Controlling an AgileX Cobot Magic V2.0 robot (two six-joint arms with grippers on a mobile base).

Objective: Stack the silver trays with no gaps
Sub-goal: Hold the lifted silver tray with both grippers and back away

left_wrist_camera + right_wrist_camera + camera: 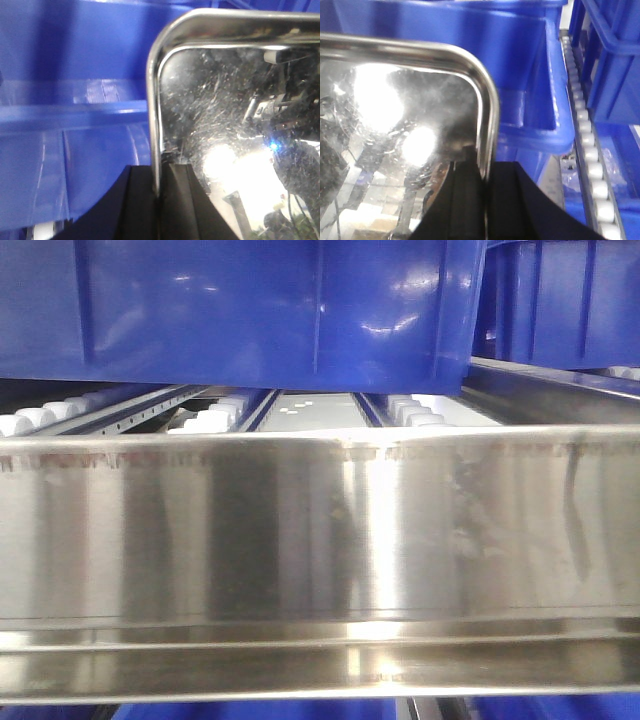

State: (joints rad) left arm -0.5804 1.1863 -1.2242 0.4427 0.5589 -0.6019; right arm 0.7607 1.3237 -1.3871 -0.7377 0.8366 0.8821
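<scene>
The silver tray (225,115) hangs between your two arms, in front of a blue bin (70,100), with its shiny face toward the wrist cameras. The left gripper (159,182) has its jaws pinched on one side rim. The right gripper (482,175) clamps the opposite rim, near the roller track (592,170). No second tray shows here. Hold both sides level and lower them together, or a corner may ride up and leave a gap.
</scene>
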